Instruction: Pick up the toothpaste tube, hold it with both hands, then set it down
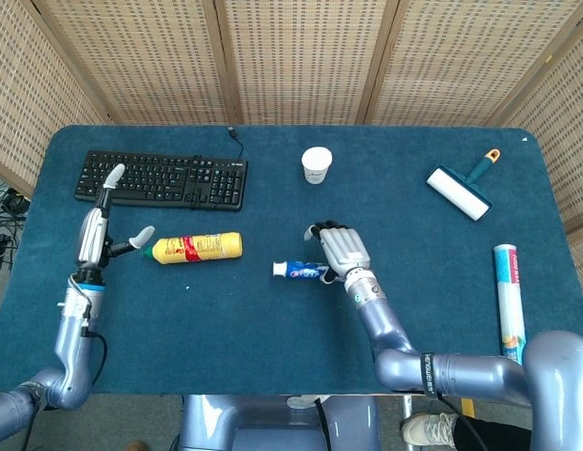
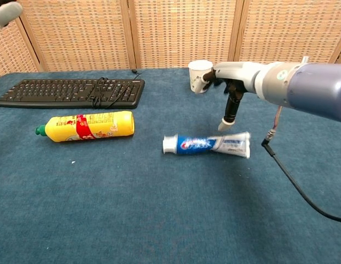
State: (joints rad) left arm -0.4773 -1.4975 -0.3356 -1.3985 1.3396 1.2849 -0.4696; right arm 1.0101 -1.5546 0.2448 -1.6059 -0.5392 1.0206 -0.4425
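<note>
Lying flat on the blue table cloth point(image 1: 273, 329), the toothpaste tube point(image 2: 206, 144) sits near the middle of the table, white cap pointing toward the robot's left, crimped tail toward its right. In the head view the tube point(image 1: 299, 272) pokes out from under your right hand point(image 1: 341, 250), cap end showing. The chest view shows that hand point(image 2: 231, 82) raised above the tube's tail end, one finger point(image 2: 229, 113) pointing down with its tip just over the tube and a gap showing beneath it. Fingers uncurled, nothing held; the tube lies free of the hand.

Your left hand point(image 1: 102, 221) is well off to the robot's left, raised near the near-left corner of the keyboard point(image 1: 162, 178). Fingers extended upward, thumb splayed toward the yellow bottle point(image 1: 196, 248), holding nothing. In the chest view only a grey fingertip point(image 2: 6, 13) shows at the top left corner.

The yellow bottle lies on its side, green cap toward the robot's left, between the keyboard and the table's near edge, well apart from the tube. The black keyboard has its cable bunched on the keys in the chest view. A white paper cup point(image 1: 316, 164) stands upright behind the tube. A lint roller point(image 1: 463, 188) with a teal handle lies at the far right. A white cylinder with a red and blue label point(image 1: 508, 287) lies along the right edge.
</note>
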